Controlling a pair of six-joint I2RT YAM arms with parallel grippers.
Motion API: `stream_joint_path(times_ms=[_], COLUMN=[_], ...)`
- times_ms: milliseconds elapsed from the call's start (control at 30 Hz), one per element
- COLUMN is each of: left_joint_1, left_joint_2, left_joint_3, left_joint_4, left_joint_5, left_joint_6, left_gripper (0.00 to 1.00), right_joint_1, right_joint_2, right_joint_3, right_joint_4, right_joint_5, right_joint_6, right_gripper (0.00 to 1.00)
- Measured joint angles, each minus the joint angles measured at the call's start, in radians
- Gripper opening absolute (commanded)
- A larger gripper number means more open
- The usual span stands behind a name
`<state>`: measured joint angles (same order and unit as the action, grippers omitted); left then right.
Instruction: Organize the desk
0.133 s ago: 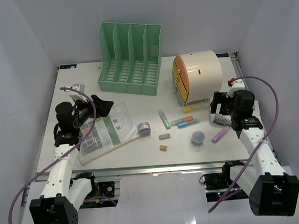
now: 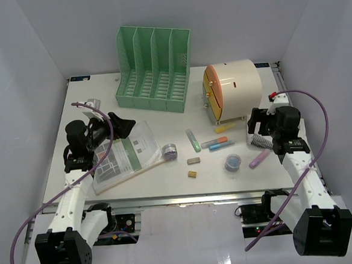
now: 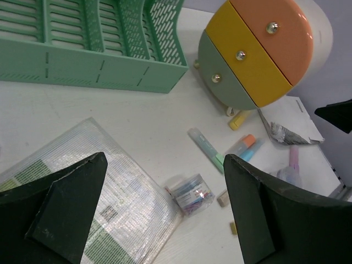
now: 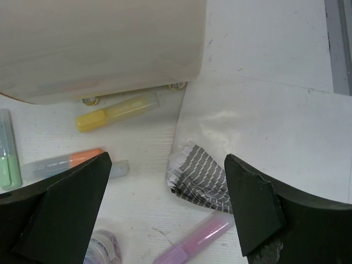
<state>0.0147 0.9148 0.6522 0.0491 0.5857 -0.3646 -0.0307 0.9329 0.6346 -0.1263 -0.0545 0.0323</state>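
We find the desk point(image 2: 163, 118) filling the middle of the overhead view, white walls on three sides and a metal rail along its lower edge. A green file rack point(image 2: 153, 67) stands at upper centre, and a cream drawer box point(image 2: 233, 91) stands just to its right.

The left gripper point(image 2: 124, 126), at centre left, has its jaws spread wide and holds nothing. It hangs over the upper corner of a clear document sleeve point(image 2: 126, 155). A small jar of clips point(image 2: 169, 149) lies at the sleeve's right edge.

The right gripper point(image 2: 259, 130), at centre right, is likewise spread with nothing between its fingers. In its wrist view a grey striped item point(image 4: 201, 173) lies below the gap, on the edge of a white sheet point(image 4: 264, 121).

Loose items lie between the two arms: a green highlighter point(image 2: 193, 140), an orange marker point(image 2: 216, 142), a yellow highlighter point(image 2: 226, 127) beside the drawer box's foot, a pink highlighter point(image 2: 259, 159), a second jar point(image 2: 232, 162) and two small erasers point(image 2: 194, 160).
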Motion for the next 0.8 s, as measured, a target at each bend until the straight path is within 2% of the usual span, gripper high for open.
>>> stream_joint_path(times_ms=[133,267,367,467,633,800], left_joint_1=[0.0,-0.025,-0.067,-0.153,-0.351,-0.479], left_joint_2=[0.036,0.133,0.201,0.271,0.44,0.644], left_joint_3=[-0.018,-0.023,-0.018,0.016,0.189,0.43], left_joint_4=[0.076,0.136,0.148,0.147,0.159,0.186], left_joint_5=[0.089,0.173,0.195,0.181,0.116,0.068], left_joint_6=[-0.056,-0.117,-0.147,-0.158,-0.147,-0.128], left_gripper=[0.98,0.98,0.98,0.98,0.98,0.98], right_joint_1=[-0.005,-0.008,-0.007,-0.007,-0.021,-0.087], right_joint_2=[-0.037,-0.072,-0.064,-0.047,-0.054,-0.077], right_joint_3=[-0.003,-0.034,-0.046,-0.045,-0.045,-0.041], right_joint_4=[0.0,-0.01,-0.055,-0.093,-0.146,-0.161], right_joint_5=[-0.103,-0.308,-0.438,-0.521,-0.621,-0.738], right_joint_6=[-0.086,-0.256,-0.374,-0.458,-0.518,-0.522], right_gripper=[0.9,0.9,0.9,0.9,0.9,0.9])
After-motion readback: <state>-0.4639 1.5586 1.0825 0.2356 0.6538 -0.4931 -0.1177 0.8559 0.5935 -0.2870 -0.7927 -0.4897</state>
